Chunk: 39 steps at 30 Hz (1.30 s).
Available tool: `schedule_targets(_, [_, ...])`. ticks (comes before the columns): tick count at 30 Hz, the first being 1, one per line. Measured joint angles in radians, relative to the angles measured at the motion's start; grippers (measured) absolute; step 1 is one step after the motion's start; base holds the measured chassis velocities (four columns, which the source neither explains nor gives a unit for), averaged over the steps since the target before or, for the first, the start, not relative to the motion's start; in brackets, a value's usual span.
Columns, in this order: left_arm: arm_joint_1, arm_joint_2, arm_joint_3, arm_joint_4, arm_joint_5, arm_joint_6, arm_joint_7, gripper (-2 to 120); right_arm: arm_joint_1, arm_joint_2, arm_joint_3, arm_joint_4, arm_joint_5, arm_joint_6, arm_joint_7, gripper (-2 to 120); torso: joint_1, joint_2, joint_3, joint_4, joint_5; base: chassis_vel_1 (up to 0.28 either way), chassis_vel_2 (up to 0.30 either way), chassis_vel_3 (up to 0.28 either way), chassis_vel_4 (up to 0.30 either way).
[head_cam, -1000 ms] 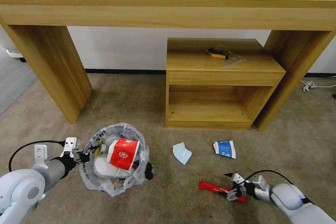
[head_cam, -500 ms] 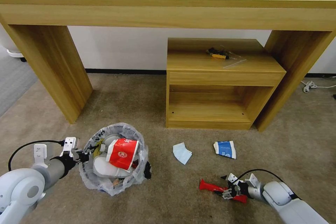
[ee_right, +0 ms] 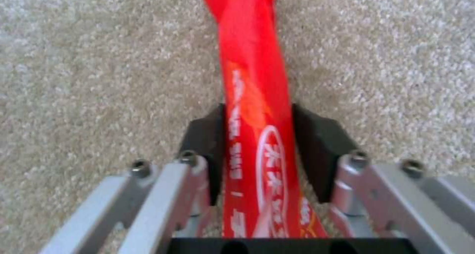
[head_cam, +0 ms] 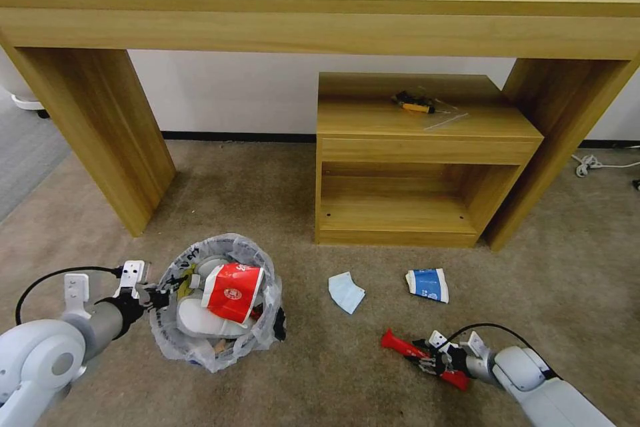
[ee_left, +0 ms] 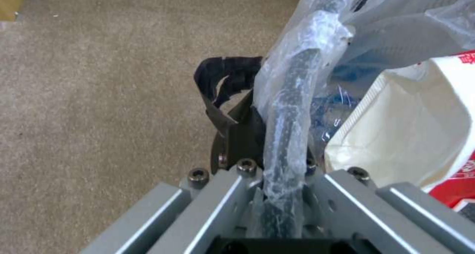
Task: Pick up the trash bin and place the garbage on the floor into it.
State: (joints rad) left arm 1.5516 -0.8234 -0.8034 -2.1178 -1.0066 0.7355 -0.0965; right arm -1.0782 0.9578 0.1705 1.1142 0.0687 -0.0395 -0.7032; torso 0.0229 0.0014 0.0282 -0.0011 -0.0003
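the left gripper [head_cam: 155,296] clamped the rim of the small round black bin [head_cam: 217,303], lined with crinkled translucent plastic. the right gripper [head_cam: 424,361] pinched a long, twisted red printed wrapper [head_cam: 404,347] lying on the beige short-pile carpet [head_cam: 320,373].

Right gripper [ee_right: 257,135] clamped on a red wrapper [ee_right: 255,98] on the carpet.

From above the wrist, the two black fingers [ee_right: 317,150] press in against either side of the long, twisted red wrapper with white print. The wrapper runs lengthwise between them and away past the tips, its far end crumpled and lying on the beige short-pile carpet [ee_right: 89,61]. Grey metal linkages frame the near edge.
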Motion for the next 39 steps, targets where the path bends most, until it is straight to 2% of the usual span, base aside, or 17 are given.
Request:
schedule_targets(1, [0.0,0.0,0.0,0.0,0.0,0.0,0.0,0,0.0,0.0,0.0,0.001,0.0,0.0,0.0,35,0.0,0.0,0.0,0.0,0.0,0.0,0.0,0.0,0.0])
schedule_targets(2, [0.0,0.001,0.0,0.0,0.0,0.0,0.0,0,0.0,0.0,0.0,0.001,0.0,-0.001,0.001,25,0.0,0.0,0.0,0.0001,0.0001,0.0,0.0,0.0,0.0])
schedule_targets(3, [-0.001,0.001,0.0,0.001,0.0,0.0,0.0,0,-0.001,0.0,0.001,0.001,0.001,-0.001,0.001,21,0.0,0.0,0.0,0.0001,0.0002,0.0,0.0,0.0,0.0])
schedule_targets(5, [-0.001,0.001,0.0,0.001,0.0,0.0,0.0,0,-0.001,0.001,0.001,0.002,0.001,-0.001,0.001,18,0.0,0.0,0.0,0.0003,0.0003,0.0,0.0,0.0,0.0])
schedule_targets(7, [-0.001,0.002,0.0,0.002,0.0,0.0,0.0,0,-0.001,0.002,0.001,0.002,0.001,-0.001,0.004,9,0.0,0.0,0.0,0.0004,0.0005,0.0,0.0,0.0,0.0])
schedule_targets(8, [-0.001,0.002,0.0,0.002,0.0,0.0,0.0,0,-0.001,0.002,0.001,0.002,0.001,-0.001,0.004,9,0.0,0.0,0.0,0.0004,0.0005,0.0,0.0,0.0,0.0])
schedule_targets(10, [-0.002,0.002,0.0,0.003,0.0,0.0,0.0,0,-0.002,0.002,0.001,0.002,0.002,-0.002,0.006,1,0.0,0.0,0.0,0.0004,0.0006,0.0,0.0,0.0,0.0])
schedule_targets(23, [-0.01,0.011,0.003,0.007,-0.01,0.0,0.0,0,-0.008,0.018,0.019,0.08,0.093,-0.033,0.06,1,0.0,0.0,0.0,0.0004,0.0007,0.0,0.0,0.0,0.0])
schedule_targets(26, [-0.012,0.014,0.003,0.007,-0.014,0.0,0.0,0,-0.007,0.016,0.038,0.132,0.111,-0.033,0.061,1,0.0,0.0,0.0,0.0003,0.0007,0.0,0.0,0.0,0.0])
schedule_targets(29, [-0.024,0.017,0.017,0.011,-0.016,0.0,-0.001,0,0.005,-0.005,0.084,0.295,0.199,-0.061,0.072,1,0.0,0.0,0.0,0.0001,0.0004,0.0,0.0,0.0,0.0])
schedule_targets(30, [-0.024,0.017,0.017,0.011,-0.016,0.0,-0.001,0,0.005,-0.005,0.084,0.295,0.199,-0.061,0.072,1,0.0,0.0,0.0,0.0001,0.0004,0.0,0.0,0.0,0.0])
schedule_targets(32, [-0.029,0.018,0.032,0.014,-0.016,0.0,-0.007,0,0.052,-0.012,0.09,0.41,0.296,-0.104,0.085,1,0.0,0.0,0.0,-0.0001,0.0002,0.0,0.0,0.0,0.0])
schedule_targets(34, [-0.032,0.018,0.052,0.017,-0.012,0.0,-0.023,0,0.136,-0.011,0.053,0.531,0.415,-0.169,0.11,1,0.0,0.0,0.0,0.0011,0.0002,0.0,0.0,0.0,0.0])
schedule_targets(35, [-0.032,0.018,0.052,0.017,-0.012,0.0,-0.023,0,0.136,-0.011,0.053,0.531,0.415,-0.169,0.11,1,0.0,0.0,0.0,0.0011,0.0002,0.0,0.0,0.0,0.0])
schedule_targets(36, [-0.04,0.018,0.064,0.021,-0.012,0.0,-0.026,0,0.166,-0.007,0.035,0.568,0.448,-0.196,0.124,1,0.0,0.0,0.0,0.0007,0.0,0.0,0.0,0.0,0.0])
schedule_targets(37, [-0.061,0.019,0.09,0.036,-0.015,0.0,-0.029,0,0.246,0.013,-0.028,0.635,0.518,-0.246,0.177,1,0.0,0.0,0.0,0.0002,-0.0001,0.0,0.0,0.0,0.0])
schedule_targets(39, [-0.07,0.022,0.102,0.044,-0.016,0.0,-0.029,0,0.283,0.03,-0.062,0.655,0.546,-0.266,0.202,1,0.0,0.0,0.0,-0.0002,-0.0001,0.0,0.0,0.0,0.0])
